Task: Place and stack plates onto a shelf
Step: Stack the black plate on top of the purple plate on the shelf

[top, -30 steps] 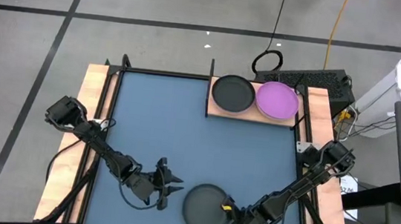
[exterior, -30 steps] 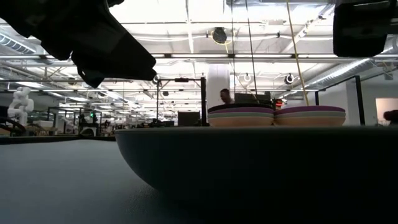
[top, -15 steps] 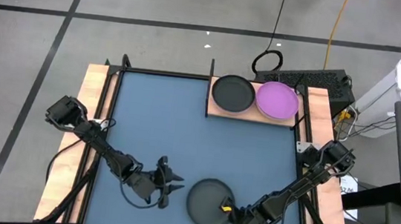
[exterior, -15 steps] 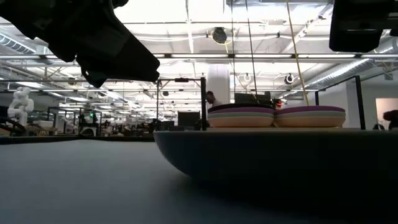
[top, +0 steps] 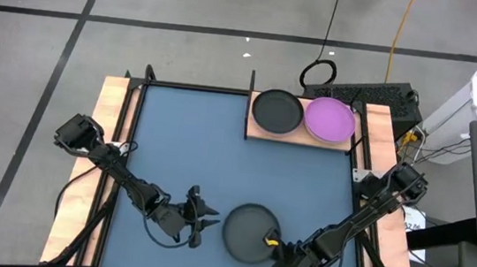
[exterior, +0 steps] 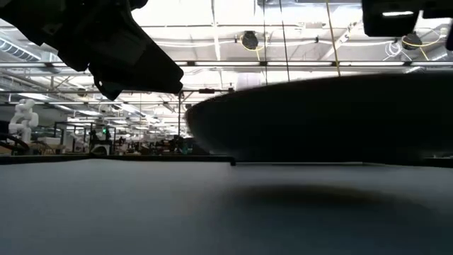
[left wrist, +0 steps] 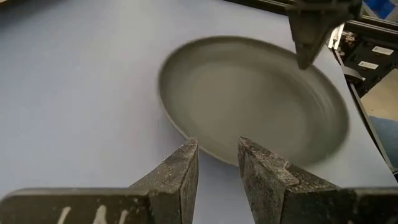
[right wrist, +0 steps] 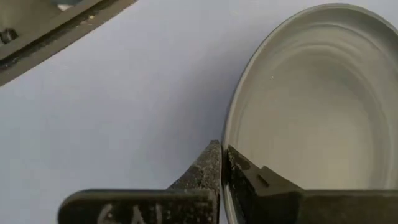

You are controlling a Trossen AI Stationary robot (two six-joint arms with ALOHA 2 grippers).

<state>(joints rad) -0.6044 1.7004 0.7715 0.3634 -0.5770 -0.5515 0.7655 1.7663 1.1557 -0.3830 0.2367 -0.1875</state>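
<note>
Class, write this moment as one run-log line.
right gripper: shut on black plate rim, lifted | left gripper: open, beside | shelf: two stacks

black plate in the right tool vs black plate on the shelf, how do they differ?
The round black plastic plate near the table's front edge is clamped at its rim by the right tool and lifted off the blue mat; the black plate on the light wooden shelf tops a stack beside the purple plate, ungripped. Same colour, shape and size.

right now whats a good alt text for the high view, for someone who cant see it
Overhead view: the right gripper is shut on the rim of a black plate near the blue mat's front edge, the left gripper beside it. Black and purple plates top two stacks on the wooden shelf.
</note>
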